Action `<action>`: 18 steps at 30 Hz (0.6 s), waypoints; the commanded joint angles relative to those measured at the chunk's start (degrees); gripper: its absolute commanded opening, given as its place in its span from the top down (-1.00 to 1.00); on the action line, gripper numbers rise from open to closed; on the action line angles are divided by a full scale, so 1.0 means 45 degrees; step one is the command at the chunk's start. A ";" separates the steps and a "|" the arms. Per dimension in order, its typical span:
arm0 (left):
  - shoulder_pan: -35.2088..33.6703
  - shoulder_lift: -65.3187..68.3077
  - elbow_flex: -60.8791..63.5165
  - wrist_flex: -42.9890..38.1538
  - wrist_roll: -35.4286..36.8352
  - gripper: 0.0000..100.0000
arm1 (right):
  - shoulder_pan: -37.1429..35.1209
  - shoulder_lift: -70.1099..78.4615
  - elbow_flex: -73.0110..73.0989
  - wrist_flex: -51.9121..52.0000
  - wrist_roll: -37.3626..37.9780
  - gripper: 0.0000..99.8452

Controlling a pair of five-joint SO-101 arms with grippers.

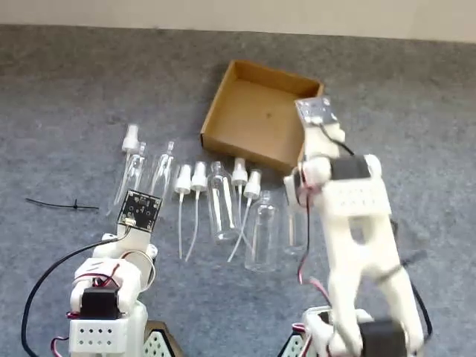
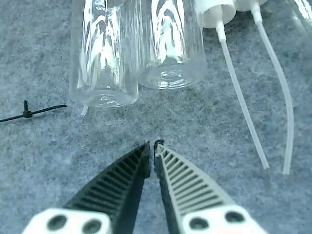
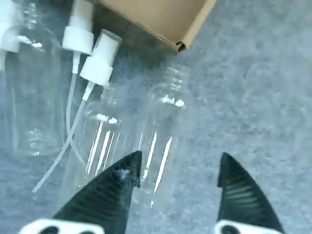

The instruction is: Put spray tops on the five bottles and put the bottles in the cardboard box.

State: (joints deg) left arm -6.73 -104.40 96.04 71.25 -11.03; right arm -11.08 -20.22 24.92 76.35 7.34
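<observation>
While the left gripper (image 2: 151,146), fingers pressed together, sits just short of two bottles (image 2: 102,92), the right gripper (image 3: 178,163) hangs spread over another bottle (image 3: 161,122). Loose tops (image 1: 190,178) lie between the bottles, near the box (image 1: 256,115). A black tie (image 2: 29,113) lies beside the left pair. All rest on grey carpet (image 1: 67,89).
</observation>
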 commanded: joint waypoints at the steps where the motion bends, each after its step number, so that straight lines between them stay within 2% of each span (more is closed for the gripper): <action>1: -0.0186 0.0010 0.0244 0.0137 -0.0078 0.93 | -0.0459 0.1690 -0.1416 0.0127 -0.0195 0.46; 12: -0.0186 0.0010 0.0244 0.0137 -0.0078 0.93 | -0.0420 0.4210 -0.1416 -0.1338 -0.0821 0.47; 18: -0.0186 0.0010 0.0244 0.0137 -0.0078 0.93 | 0.0361 0.5011 -0.1416 -0.1514 -0.0703 0.75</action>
State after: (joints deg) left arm -6.73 -104.40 96.04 71.25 -11.03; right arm -12.31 2.11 21.14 70.55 4.26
